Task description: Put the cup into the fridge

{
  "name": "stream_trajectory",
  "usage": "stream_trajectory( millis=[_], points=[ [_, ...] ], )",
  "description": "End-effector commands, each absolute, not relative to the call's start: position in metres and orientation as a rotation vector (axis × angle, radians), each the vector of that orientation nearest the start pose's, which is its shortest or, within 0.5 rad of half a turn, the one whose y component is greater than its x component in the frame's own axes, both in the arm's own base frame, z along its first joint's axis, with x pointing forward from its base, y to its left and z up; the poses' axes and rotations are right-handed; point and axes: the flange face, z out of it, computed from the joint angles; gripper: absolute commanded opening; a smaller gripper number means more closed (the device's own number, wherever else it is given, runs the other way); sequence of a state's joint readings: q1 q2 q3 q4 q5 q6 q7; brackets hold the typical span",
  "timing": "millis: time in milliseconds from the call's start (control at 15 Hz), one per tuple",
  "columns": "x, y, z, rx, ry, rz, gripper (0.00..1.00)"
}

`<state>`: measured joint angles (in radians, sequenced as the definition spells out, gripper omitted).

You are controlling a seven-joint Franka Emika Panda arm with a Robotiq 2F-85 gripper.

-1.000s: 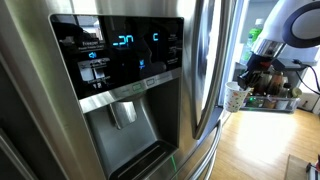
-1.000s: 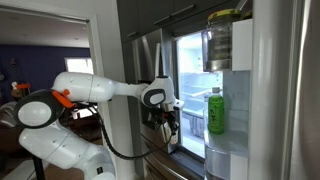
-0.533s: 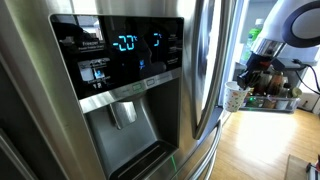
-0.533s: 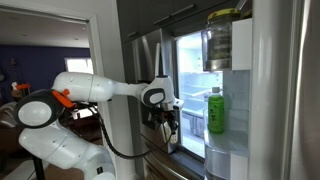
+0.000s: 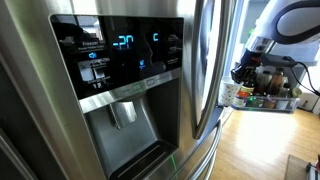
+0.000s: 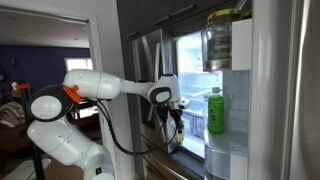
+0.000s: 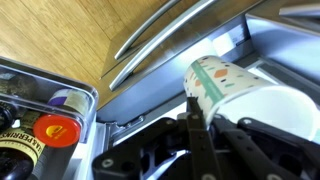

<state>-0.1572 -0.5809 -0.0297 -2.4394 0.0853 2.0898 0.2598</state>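
My gripper (image 7: 215, 125) is shut on the white paper cup (image 7: 245, 90), which has green and orange marks on its side. In an exterior view the cup (image 5: 232, 95) shows just past the edge of the stainless steel fridge (image 5: 120, 130), below the gripper (image 5: 246, 74). In an exterior view the fridge (image 6: 195, 70) stands open and lit, and the gripper (image 6: 176, 118) holds the cup at the opening, level with a lower shelf. The fridge's black panel (image 5: 115, 55) shows blue digits above the dispenser.
A green bottle (image 6: 215, 110) stands in the open door's shelf, with a jar (image 6: 222, 38) above it. A rack (image 5: 272, 95) of bottles is behind the gripper. In the wrist view a bin (image 7: 45, 115) holds a red-capped bottle. Long steel handles (image 7: 165, 40) run beside it.
The arm has reached further toward the open fridge, carrying the cup closer to the shelves. The panel's digits flickered.
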Motion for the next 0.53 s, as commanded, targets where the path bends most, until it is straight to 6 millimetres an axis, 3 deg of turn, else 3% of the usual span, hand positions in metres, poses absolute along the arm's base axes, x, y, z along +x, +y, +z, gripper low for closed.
stream_trajectory(
  millis=[0, 200, 467],
  points=[
    [0.451, -0.099, 0.526, -2.904, 0.847, -0.311, 0.0],
    [0.49, -0.108, 0.531, -2.891, 0.914, -0.294, 0.0],
    [0.534, -0.105, 0.526, -2.843, 0.99, -0.268, 0.0]
  ],
)
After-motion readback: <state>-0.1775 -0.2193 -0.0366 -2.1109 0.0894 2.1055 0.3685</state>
